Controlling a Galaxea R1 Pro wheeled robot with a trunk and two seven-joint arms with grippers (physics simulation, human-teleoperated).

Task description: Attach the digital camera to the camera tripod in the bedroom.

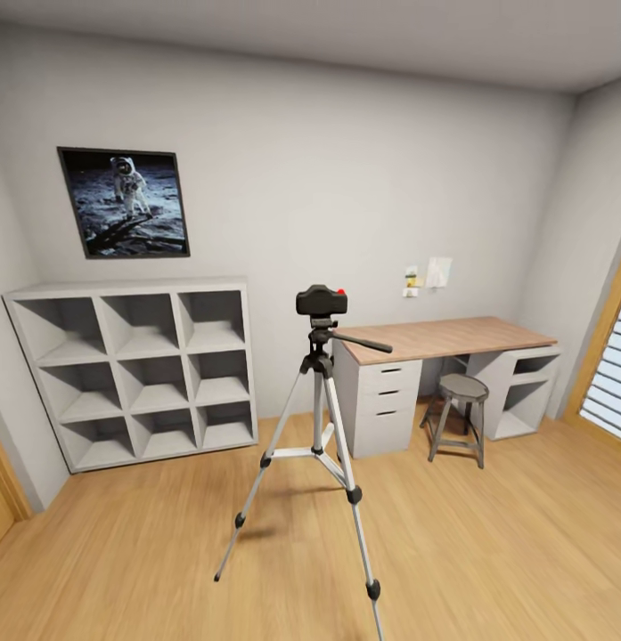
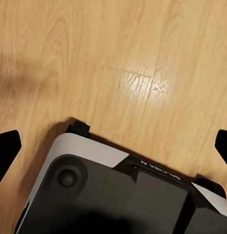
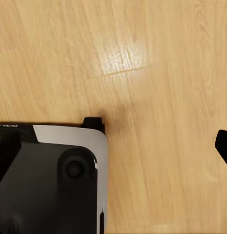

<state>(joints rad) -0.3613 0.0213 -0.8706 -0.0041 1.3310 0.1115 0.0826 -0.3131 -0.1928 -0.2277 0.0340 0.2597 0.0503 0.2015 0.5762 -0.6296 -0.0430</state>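
Across the room: we see the tripod (image 1: 319,445) standing on the wood floor (image 1: 488,552), in front of the shelving (image 1: 141,365) and just to one side of the desk (image 1: 453,338).
Camera: the camera (image 1: 321,301) sits on top of the tripod's pan head, upright, its red button showing on top. We cannot tell from here whether it is locked to the mount or only resting on it.
Step in hand: we judge the attaching to be done or nearly done; nothing of the task lies elsewhere in the room.
Next move: if anything is left, it calls for us to check that the camera is seated square on the head, without knocking the legs.
Left gripper: the left gripper (image 2: 113,146) hangs over bare floor and the robot's own base (image 2: 118,195). Its dark fingertips (image 2: 6,146) show at the two edges of the wrist view, spread wide, with nothing between them.
Right gripper: one fingertip (image 3: 223,144) of the right one shows at the edge of its view, over floor beside the base (image 3: 50,180). We take it to be spread as well, holding nothing.
Camera and fingers: well apart. Both hands point down at the floor near the base, while the camera stands up on the tripod further into the room.
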